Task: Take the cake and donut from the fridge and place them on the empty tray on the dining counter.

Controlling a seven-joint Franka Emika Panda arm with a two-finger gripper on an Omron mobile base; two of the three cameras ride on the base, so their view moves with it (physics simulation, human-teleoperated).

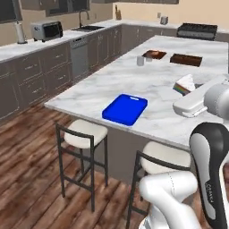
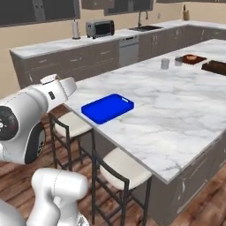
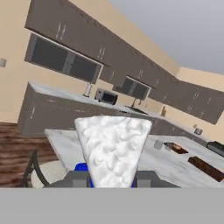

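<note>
One wedge-shaped slice of cake (image 3: 113, 151) with swirled white frosting is seen close up in the hand view, clamped between the two dark finger tips of the gripper (image 3: 112, 178). In the left base view the same cake (image 1: 184, 85) shows rainbow-coloured layers along its side and is held in the air above the white-grey marble dining counter (image 1: 147, 85), at the end of the white arm. On the counter's near end lies the bright blue rectangular tray (image 1: 125, 108) with rounded corners, with nothing on it and well apart from the cake. Farther back on the marble two dark brown trays (image 1: 185, 58) and a small grey cup (image 1: 140, 61) are set. Two white-cushioned stools with dark metal frames (image 1: 83, 145) are tucked under the counter's edge. Along the wall, grey cabinets carry a silver toaster oven (image 1: 47, 30) and a sink (image 1: 88, 27).
</note>
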